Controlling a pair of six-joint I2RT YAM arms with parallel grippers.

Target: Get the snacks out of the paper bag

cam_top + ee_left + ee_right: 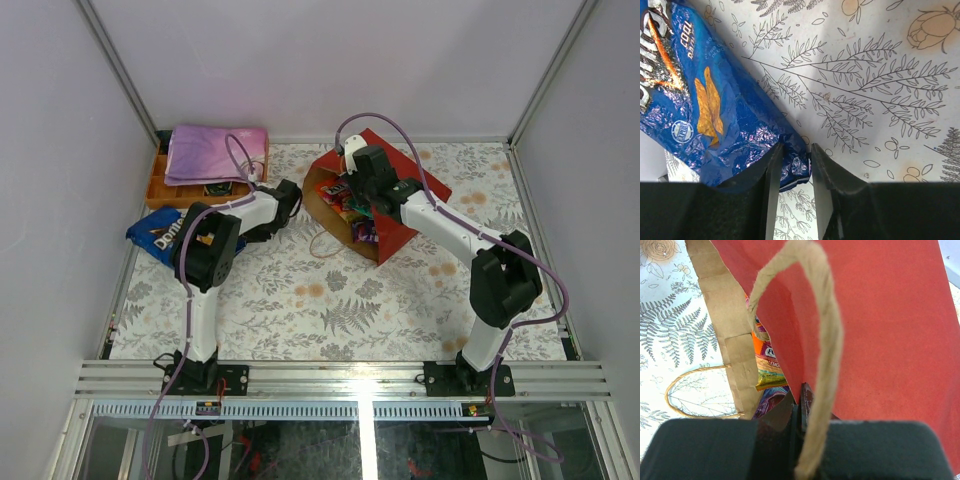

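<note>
The red paper bag [420,185] lies on its side at the back of the table, its mouth facing left. Several small snacks [350,212] in orange, yellow and purple show inside it. My right gripper [345,172] is at the mouth's upper edge. In the right wrist view it [801,392] is shut on the bag's red wall [880,330], with packets [767,365] just beyond. The blue Doritos bag [155,232] lies on the table at the left. My left gripper [796,150] has its jaws drawn in on a crumpled corner of that bag [705,100].
An orange tray [160,190] holding a folded purple cloth [215,152] stands at the back left, just behind the Doritos bag. One string handle [827,340] loops in front of my right fingers. The other handle [322,245] lies on the floral table.
</note>
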